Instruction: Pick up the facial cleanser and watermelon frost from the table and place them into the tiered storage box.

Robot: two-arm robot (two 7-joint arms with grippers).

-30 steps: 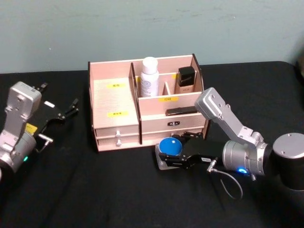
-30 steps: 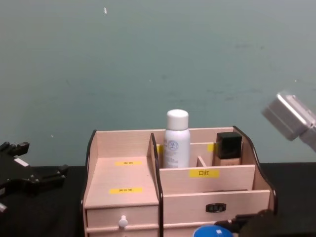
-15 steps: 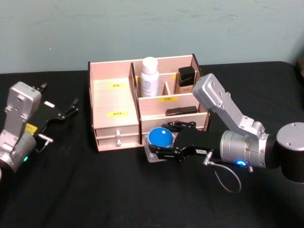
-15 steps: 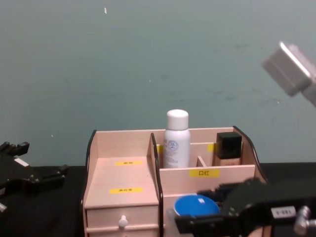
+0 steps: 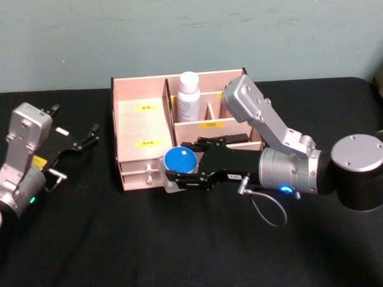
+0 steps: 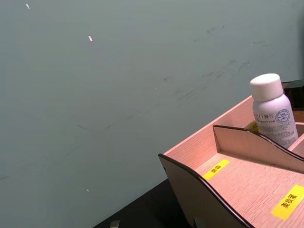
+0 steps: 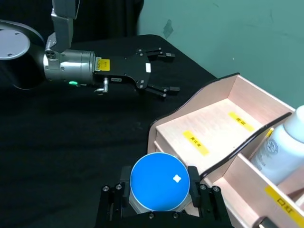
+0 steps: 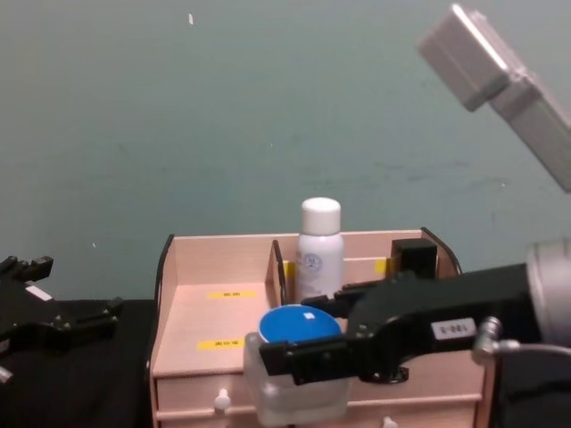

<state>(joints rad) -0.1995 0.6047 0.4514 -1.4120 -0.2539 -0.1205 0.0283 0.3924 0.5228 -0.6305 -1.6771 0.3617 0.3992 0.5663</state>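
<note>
We see the right gripper (image 5: 175, 175) reaching leftward across the front of the tiered storage box (image 5: 143, 128), its jaws closed on a jar with a round blue lid (image 5: 180, 160) and a pale translucent body. In the head view the jar sits just in front of the box's left section, above the black table (image 5: 149, 239); in the chest view the jar (image 8: 299, 325) appears lifted, level with the front edge of the stepped left compartment. In the right wrist view the fingers (image 7: 193, 178) flank the blue lid (image 7: 159, 181) on both sides, touching it. The box stands at the far centre of the table. Its left section is a wide stepped tray with two yellow labels (image 5: 147, 143), with small white-knobbed drawers (image 5: 149, 174) beneath. In a far compartment of the right section a white bottle with a white cap (image 5: 188, 97) stands upright. We cannot tell from these views which item is the facial cleanser and which the watermelon frost. A flat dark object (image 5: 230, 139) lies in the near compartment of the right section. The left gripper (image 5: 84, 139) rests near the table on the left, well apart from the box, its jaws spread wide and holding nothing.
</note>
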